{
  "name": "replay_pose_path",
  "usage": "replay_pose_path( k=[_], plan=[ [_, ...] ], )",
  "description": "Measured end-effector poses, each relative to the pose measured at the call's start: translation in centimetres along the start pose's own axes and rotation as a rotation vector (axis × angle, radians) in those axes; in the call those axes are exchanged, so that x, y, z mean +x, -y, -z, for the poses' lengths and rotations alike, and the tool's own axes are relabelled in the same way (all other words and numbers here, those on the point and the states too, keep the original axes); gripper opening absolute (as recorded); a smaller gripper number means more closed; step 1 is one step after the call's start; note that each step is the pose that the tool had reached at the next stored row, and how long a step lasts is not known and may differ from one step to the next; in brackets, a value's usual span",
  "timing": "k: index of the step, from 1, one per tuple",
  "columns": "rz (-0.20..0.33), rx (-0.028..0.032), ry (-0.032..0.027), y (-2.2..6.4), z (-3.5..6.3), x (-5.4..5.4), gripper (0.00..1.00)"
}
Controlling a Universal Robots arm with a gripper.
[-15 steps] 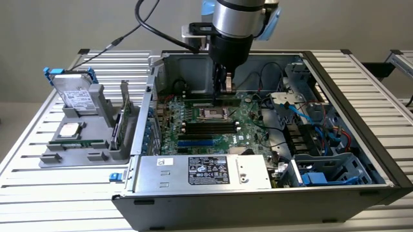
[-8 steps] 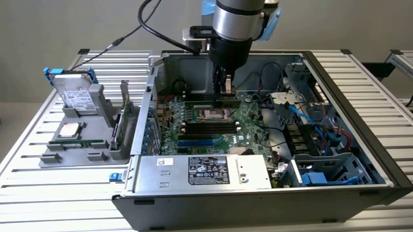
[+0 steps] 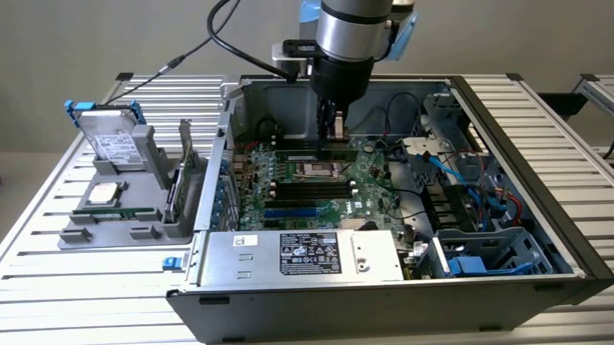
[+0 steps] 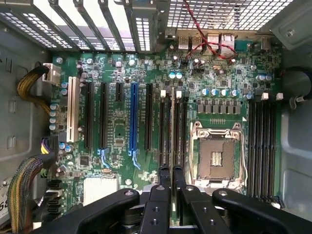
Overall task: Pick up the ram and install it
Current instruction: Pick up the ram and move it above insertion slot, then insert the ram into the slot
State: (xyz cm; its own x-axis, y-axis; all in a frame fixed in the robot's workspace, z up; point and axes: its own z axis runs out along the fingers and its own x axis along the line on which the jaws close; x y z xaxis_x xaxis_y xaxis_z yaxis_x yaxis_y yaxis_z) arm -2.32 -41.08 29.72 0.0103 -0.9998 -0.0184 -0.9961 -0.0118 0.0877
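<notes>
The ram [image 4: 171,127] is a thin dark-green stick seen edge-on in the wrist view, running between my gripper's [image 4: 171,181] two black fingers [image 4: 164,178], which are shut on it. It hangs just above the bank of long black slots [image 4: 165,124] beside the open CPU socket [image 4: 217,155]; I cannot tell whether it touches a slot. In the exterior view my gripper [image 3: 332,138] reaches straight down into the open computer case [image 3: 537,180], with the ram [image 3: 326,152] a dark bar at its tips over the motherboard [image 3: 360,176].
A bright blue slot [image 4: 133,117] and more black card slots lie further from the socket. Another slot bank [image 4: 261,141] flanks the socket's other side. Braided cables [image 4: 22,195] and the power supply [image 3: 307,253] crowd the case. A grey holder with a hard drive [image 3: 113,140] stands at the exterior view's left.
</notes>
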Motion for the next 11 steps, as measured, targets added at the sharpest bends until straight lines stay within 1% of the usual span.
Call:
replay_pose_path(
  k=[11],
  plan=[
    [-0.001,-0.0001,-0.0004,0.0,0.0,-0.07,0.13]
  ],
)
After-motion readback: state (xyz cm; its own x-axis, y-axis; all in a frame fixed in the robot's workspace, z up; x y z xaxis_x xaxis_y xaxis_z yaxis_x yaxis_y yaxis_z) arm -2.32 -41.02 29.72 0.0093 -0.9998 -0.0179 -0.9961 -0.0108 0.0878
